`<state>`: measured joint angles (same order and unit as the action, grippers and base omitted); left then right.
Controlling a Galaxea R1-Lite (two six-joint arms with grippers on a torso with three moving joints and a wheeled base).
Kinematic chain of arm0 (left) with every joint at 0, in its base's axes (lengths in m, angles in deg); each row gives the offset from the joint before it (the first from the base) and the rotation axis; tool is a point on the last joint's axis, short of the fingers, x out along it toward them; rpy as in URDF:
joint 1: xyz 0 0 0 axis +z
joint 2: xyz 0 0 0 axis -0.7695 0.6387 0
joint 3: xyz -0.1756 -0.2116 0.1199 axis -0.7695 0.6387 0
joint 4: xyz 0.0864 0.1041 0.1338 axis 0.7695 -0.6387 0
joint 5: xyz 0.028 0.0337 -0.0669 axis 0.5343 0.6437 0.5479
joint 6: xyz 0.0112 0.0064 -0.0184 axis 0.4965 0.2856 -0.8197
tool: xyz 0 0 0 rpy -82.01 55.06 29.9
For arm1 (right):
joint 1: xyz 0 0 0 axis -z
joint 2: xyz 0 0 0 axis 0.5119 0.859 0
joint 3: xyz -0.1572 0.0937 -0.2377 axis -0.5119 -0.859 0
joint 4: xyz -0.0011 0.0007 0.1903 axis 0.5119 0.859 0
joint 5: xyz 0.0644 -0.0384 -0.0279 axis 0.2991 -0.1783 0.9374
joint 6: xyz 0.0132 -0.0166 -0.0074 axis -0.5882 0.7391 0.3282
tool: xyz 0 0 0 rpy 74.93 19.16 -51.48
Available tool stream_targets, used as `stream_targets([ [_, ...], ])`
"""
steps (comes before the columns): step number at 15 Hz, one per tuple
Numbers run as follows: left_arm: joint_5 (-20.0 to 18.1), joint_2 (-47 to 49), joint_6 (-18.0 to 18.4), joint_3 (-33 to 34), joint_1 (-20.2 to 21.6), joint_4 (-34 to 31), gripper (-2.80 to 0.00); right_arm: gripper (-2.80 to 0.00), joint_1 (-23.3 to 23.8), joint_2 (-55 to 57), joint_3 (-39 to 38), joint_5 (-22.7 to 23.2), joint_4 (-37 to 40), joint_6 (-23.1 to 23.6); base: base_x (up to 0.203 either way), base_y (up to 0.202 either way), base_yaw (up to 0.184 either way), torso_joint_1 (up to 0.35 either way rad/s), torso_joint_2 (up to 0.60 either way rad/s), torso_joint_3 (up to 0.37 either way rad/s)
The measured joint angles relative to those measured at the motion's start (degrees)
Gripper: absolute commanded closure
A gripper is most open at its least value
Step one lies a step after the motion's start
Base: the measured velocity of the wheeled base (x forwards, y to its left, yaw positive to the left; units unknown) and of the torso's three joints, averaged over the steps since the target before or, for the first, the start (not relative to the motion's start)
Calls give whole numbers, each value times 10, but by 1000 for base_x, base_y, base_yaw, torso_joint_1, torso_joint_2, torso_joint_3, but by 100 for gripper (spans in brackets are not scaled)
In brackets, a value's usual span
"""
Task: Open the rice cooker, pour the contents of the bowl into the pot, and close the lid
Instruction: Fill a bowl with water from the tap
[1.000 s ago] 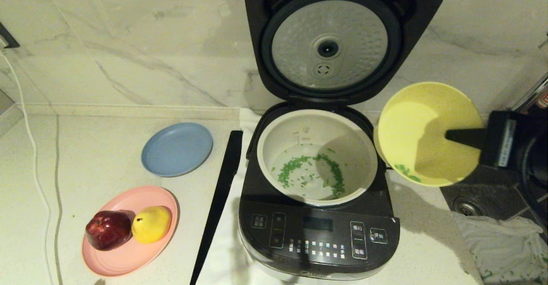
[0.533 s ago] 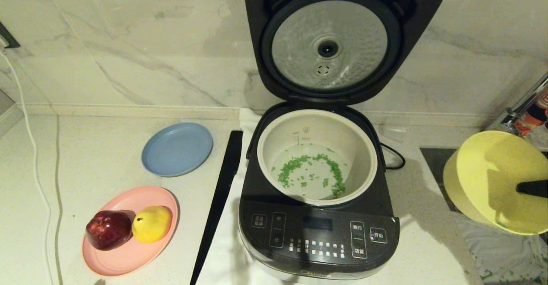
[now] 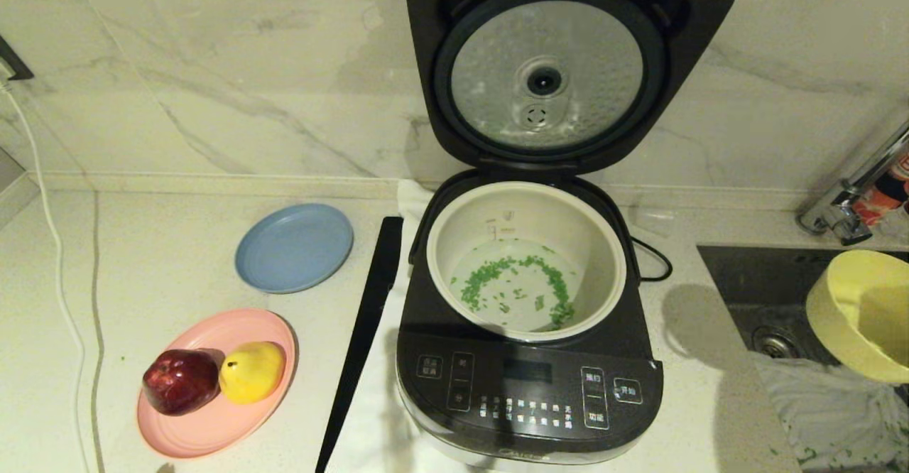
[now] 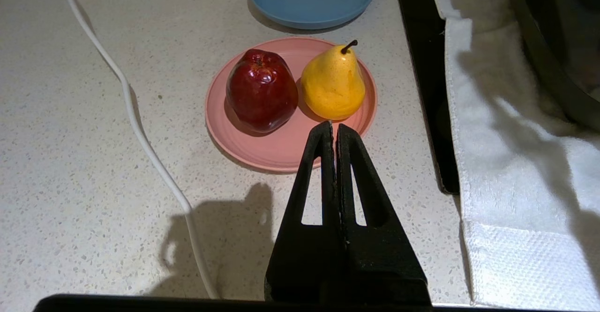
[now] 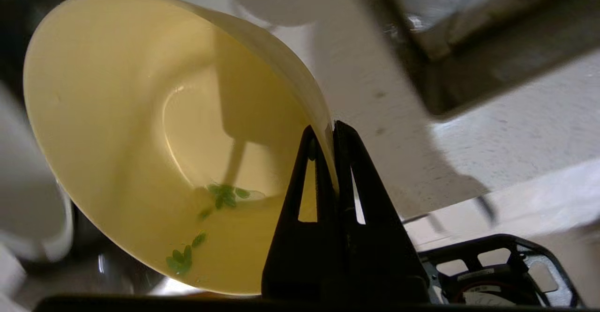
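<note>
The rice cooker (image 3: 529,388) stands open in the middle of the counter, its lid (image 3: 568,68) upright with the dimpled silver disc facing me. Green bits (image 3: 515,288) lie in a ring on the floor of the cream pot (image 3: 461,207). My right gripper (image 5: 328,131) is shut on the rim of the pale-yellow bowl (image 5: 117,129), which hangs tilted over the sink at the far right edge of the head view (image 3: 863,313). A few green bits (image 5: 225,195) still cling inside it. My left gripper (image 4: 333,127) is shut and empty, parked above the counter beside the pink plate.
A pink plate (image 3: 206,434) carries a red apple (image 3: 179,381) and a yellow pear (image 3: 250,371); a blue plate (image 3: 293,247) lies behind it. A black strip (image 3: 366,324) runs left of the cooker. A sink (image 3: 760,281), tap (image 3: 845,207) and crumpled cloth (image 3: 831,405) are on the right.
My right gripper has carried the bowl away from the cooker's right side, rightward and down to over the sink, now partly out of the head view. The cooker and my left arm have not moved.
</note>
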<state>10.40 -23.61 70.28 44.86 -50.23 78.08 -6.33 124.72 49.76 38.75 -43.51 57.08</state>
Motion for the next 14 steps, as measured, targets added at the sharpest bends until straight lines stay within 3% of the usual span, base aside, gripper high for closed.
stream_targets([
  [4, 0, 0, 0, 0, 0, 0, 0, 0, 211, 103, 13, 101, -5, 61, 0, 0, 0, 0, 0, 0],
  [7, 0, 0, 0, 0, 0, 0, 0, 0, 342, 187, 30, 149, -15, 111, 0, 0, 0, 0, 0, 0],
  [10, 0, 0, 0, 0, 0, 0, 0, 0, 422, 269, 53, 163, -44, 141, 0, 0, 0, 0, 0, 0],
  [14, 0, 0, 0, 0, 0, 0, 0, 0, 463, 341, 72, 164, -102, 144, 0, 0, 0, 0, 0, 0],
])
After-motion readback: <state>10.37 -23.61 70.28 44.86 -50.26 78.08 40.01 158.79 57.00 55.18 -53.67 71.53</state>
